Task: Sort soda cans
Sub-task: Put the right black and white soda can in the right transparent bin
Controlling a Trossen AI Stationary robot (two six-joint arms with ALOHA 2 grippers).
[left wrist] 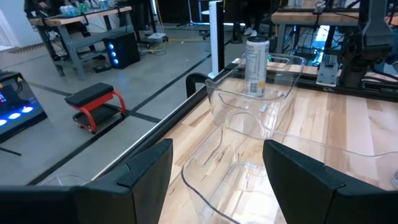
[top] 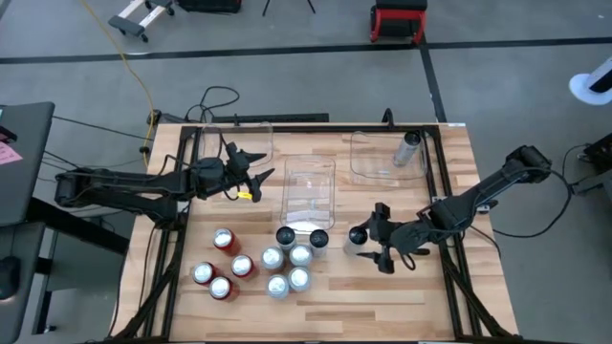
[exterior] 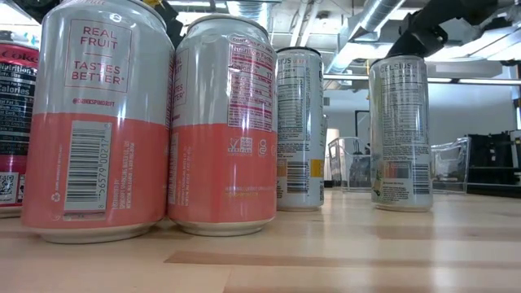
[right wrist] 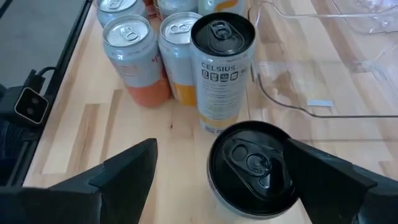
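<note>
Cans (top: 251, 268) sit bunched near the front-centre of the wooden table (top: 411, 296), w/ one black-topped can (right wrist: 253, 167) standing apart to the right of the bunch. The right claw (top: 368, 247) hovers at that can, fingers spread wide and nothing held, the can's dark lid showing between them in the right wrist view. Step in hand, I'd judge: grabbing this one for the sort.

To do it well: lower until the fingers bracket the can body below the rim, centre it, then close square on the curved wall (a thin aluminium shell will likely dent or skid if pinched off-axis). A tall slim can marked Celsius (right wrist: 222, 65) stands just beyond it, so come straight down and lift straight up so as not to knock it.

The left claw (top: 256, 180) waits open and empty by the left clear bin (top: 247, 134). The middle bin (top: 308, 177) looks empty; the right bin (top: 368, 158) already holds one upright tall can (top: 407, 148).

Textures: smooth printed cylinders, glossy; pull-tab lids in bright silver, some black. Low view shows salmon-and-grey labels on the stout ones, silver on the slim ones. Bins are thin, clear plastic w/ rounded corners; the table is pale butcher-block planks.
</note>
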